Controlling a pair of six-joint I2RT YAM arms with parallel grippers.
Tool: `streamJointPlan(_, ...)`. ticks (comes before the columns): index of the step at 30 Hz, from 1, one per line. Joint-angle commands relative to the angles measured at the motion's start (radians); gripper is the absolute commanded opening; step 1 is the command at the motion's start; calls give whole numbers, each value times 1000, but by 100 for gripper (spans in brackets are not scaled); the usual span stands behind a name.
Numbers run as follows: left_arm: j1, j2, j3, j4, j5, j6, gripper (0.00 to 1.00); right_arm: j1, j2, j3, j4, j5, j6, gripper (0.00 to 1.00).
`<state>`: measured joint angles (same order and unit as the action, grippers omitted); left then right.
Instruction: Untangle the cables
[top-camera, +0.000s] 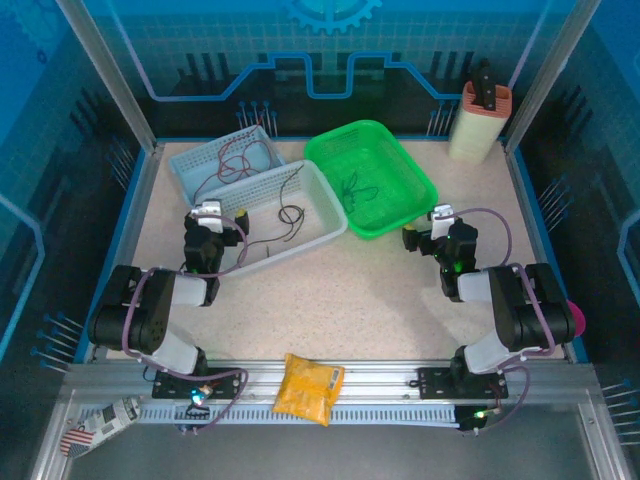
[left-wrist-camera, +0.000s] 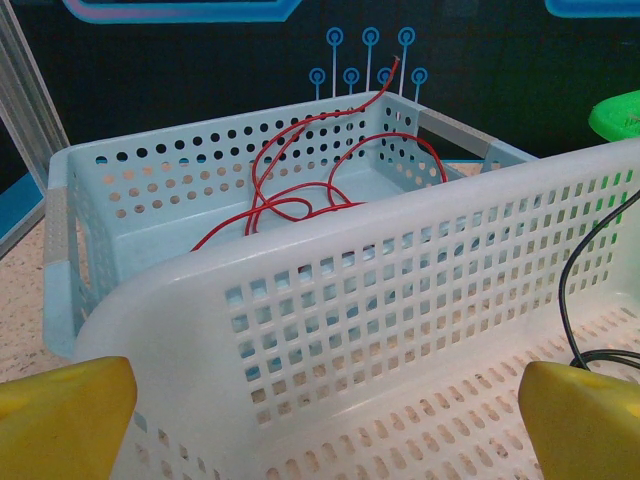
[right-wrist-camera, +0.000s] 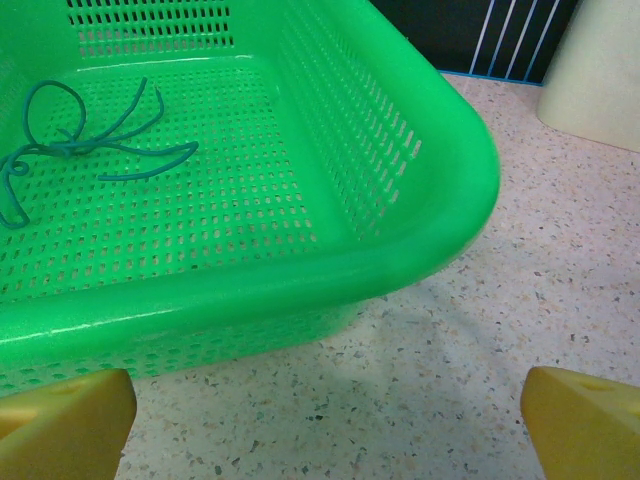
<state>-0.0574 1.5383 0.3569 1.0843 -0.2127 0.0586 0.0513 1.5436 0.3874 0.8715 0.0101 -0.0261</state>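
— The left tool (left-wrist-camera: 322, 425) stands with its jaws as wide as they go and nothing between them, at the left end of the white basket (left-wrist-camera: 400, 270), facing its far wall. The right tool (right-wrist-camera: 325, 425) is the same, gaping and empty, well off to that basket's right.

— So where are the cables?

— A black cable (left-wrist-camera: 565, 290) lies looped on the white basket's floor. A red cable (left-wrist-camera: 300, 200) curls in the blue basket (left-wrist-camera: 130, 190) directly behind it, one end poking above the rim. A teal cable (right-wrist-camera: 90, 145) sits in a small tangle in the green basket (right-wrist-camera: 440, 200), just beside the white one's right corner.

— What would you do?

— I'd guess the black one is next. Rise over the wall first, since that basket looks light and would slide if nudged. Come down on a free end, not the loop, and close fully, because the wire is very thin.

— And around it?

— Pale speckled counter (top-camera: 380, 290) and blue-lit panels all round. A yellow packet (top-camera: 308, 388) lies on the rail nearer than the white basket, and a cream container (top-camera: 478, 125) stands far to its right at the back.
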Motion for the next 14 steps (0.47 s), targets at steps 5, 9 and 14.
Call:
streamJointPlan(5,-3,23,-2,-92,1,-31,99,-5,-5,19,1,-10,13,100)
streamJointPlan(9,-4,22,-3,-92,1,-30,99,-4,-4,22,-5,-10,12,100)
streamJointPlan(14,-4,21,-4,-90,0,-31,99,-5,-4,19,0,-10,12,100)
